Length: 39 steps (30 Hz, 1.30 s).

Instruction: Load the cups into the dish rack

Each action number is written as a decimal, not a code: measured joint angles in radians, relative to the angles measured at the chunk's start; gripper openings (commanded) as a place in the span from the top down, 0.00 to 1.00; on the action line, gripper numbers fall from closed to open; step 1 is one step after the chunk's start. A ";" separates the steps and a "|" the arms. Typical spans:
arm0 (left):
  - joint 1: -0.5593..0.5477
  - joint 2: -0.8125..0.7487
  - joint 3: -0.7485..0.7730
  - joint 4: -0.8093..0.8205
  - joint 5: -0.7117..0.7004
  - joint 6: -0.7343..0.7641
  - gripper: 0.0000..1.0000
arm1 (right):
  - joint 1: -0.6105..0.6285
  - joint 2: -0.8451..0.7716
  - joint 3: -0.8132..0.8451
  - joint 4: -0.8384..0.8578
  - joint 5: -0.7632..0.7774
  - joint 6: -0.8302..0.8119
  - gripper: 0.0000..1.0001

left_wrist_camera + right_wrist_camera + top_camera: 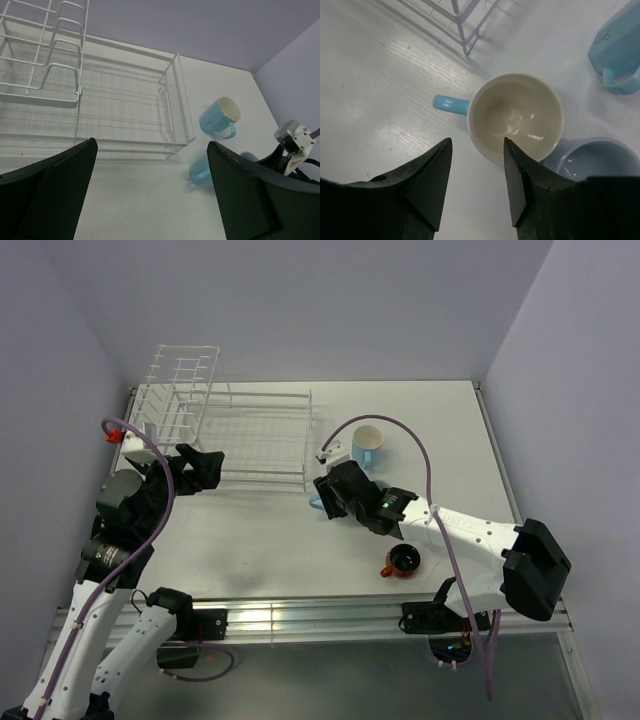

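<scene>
R hand (476, 150): apart, not clamped, flanking mug wall for a rim pinch
Light blue mug (515, 117): upright mid counter (250, 540), off near corner of far-left dish rack (171, 95)
L hand (152, 145): wide apart, empty

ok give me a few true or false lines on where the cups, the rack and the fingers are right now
1. The white wire dish rack holds no cups. True.
2. The left fingers grip a mug. False: they are wide open and empty.
3. The orange-red cup with dark inside sits in the rack. False: it stands on the white table, near the right arm.
4. The right fingers point down at an upright light blue mug with a cream inside. True.
</scene>
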 measured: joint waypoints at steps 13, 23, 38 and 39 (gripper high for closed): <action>0.000 0.009 0.000 0.000 0.000 0.000 0.01 | 0.006 0.087 0.016 0.008 -0.020 -0.021 0.47; 0.000 0.013 0.000 0.000 0.000 0.000 0.01 | 0.005 0.164 0.044 0.007 -0.011 -0.040 0.52; 0.000 0.015 0.000 0.000 0.000 0.000 0.01 | 0.006 0.207 0.093 -0.021 -0.016 -0.061 0.58; 0.000 0.015 0.000 0.000 0.000 0.000 0.01 | 0.006 0.209 0.095 -0.024 -0.018 -0.063 0.59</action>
